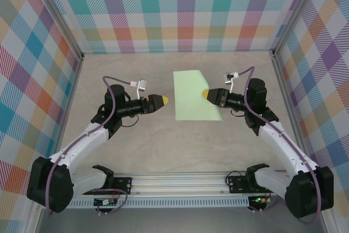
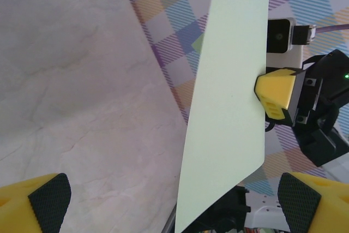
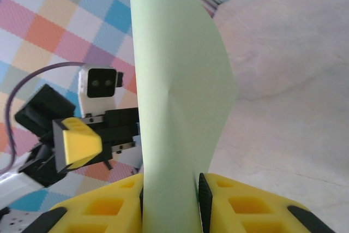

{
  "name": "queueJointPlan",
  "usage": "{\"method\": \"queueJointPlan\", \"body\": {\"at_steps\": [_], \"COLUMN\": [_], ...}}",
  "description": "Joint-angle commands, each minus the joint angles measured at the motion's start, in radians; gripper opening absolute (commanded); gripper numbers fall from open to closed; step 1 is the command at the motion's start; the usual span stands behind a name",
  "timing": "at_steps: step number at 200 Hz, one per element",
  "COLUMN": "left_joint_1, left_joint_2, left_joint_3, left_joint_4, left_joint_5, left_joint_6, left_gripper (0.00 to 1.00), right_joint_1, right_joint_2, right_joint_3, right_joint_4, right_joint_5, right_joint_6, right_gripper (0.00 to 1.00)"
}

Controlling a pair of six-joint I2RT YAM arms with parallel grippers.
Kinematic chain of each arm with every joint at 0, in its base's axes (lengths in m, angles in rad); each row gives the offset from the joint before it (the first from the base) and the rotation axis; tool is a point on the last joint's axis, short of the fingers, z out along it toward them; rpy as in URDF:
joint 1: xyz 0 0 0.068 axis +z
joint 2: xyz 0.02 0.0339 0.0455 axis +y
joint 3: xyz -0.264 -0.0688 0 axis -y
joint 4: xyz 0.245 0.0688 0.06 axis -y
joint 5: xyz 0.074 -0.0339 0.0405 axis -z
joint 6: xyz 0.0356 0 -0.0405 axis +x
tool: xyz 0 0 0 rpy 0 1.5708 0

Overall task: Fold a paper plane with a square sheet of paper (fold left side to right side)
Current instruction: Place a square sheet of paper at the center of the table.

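The square sheet of paper [image 1: 193,95] is pale mint green and lifted off the table, its free end curling over. My right gripper [image 1: 206,94] grips it at its right edge. In the right wrist view the sheet [image 3: 174,91] rises between the two yellow fingers, and my right gripper [image 3: 170,200] is shut on it. My left gripper [image 1: 163,101] hangs just left of the sheet, open and holding nothing. The left wrist view has my left gripper [image 2: 174,205] open wide, facing the sheet [image 2: 229,96], with a yellow finger [image 2: 275,94] of the right gripper at the paper's far edge.
The beige marbled tabletop [image 1: 136,151] is boxed in by checked walls [image 1: 174,9] at the back and both sides. An aluminium rail [image 1: 180,181] carrying both arm bases runs along the near edge.
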State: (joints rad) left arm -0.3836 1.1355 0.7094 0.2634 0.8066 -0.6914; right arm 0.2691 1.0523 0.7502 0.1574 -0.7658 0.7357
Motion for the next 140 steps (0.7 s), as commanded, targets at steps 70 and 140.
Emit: {"method": "queueJointPlan", "body": {"at_steps": [70, 140], "left_joint_1": [-0.133, -0.133], "left_joint_2": [0.123, 0.16], "left_joint_3": [0.131, 0.128], "left_joint_4": [0.138, -0.02], "left_joint_5": [0.026, -0.087], "left_joint_6": [-0.044, 0.014], "left_gripper": [0.85, 0.1], "right_joint_1": [0.038, 0.038], "right_joint_2": [-0.007, -0.049], "right_joint_3": [0.042, 0.101], "right_joint_4": [0.097, -0.324], "right_joint_5": [-0.063, 0.183], "right_joint_6": [0.136, -0.147], "right_gripper": [0.31, 0.68]}}
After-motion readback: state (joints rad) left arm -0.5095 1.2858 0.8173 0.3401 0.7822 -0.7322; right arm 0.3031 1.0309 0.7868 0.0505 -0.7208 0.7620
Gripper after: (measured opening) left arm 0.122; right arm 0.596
